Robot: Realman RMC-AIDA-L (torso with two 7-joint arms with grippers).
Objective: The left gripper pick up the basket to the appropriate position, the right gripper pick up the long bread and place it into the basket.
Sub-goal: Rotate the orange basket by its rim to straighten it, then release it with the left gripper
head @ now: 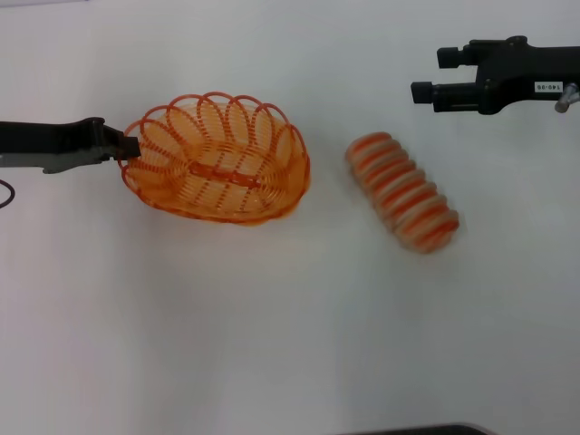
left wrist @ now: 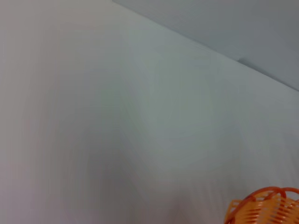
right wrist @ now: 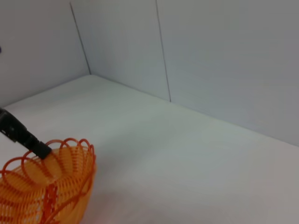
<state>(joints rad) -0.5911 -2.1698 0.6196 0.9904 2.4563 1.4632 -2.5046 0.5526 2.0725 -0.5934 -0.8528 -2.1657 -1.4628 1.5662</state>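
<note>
We see a plain white tabletop (head: 272, 344) under even light; behind it stand pale grey wall panels (right wrist: 224, 56) with thin vertical seams.

Orange basket (head: 217, 159); orange-and-cream striped bread (head: 403, 191)

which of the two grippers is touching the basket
The left gripper, clamped on the basket rim's left end; the right gripper hovers apart.

On the white worktop (head: 272, 344), the left gripper (head: 127, 148) clamps the left rim of the orange basket (head: 217, 159) at centre left, the striped bread (head: 401, 191) lies right of it, apart, and the right gripper (head: 435, 74) hovers upper right, fingers (head: 450, 56) spread.
</note>
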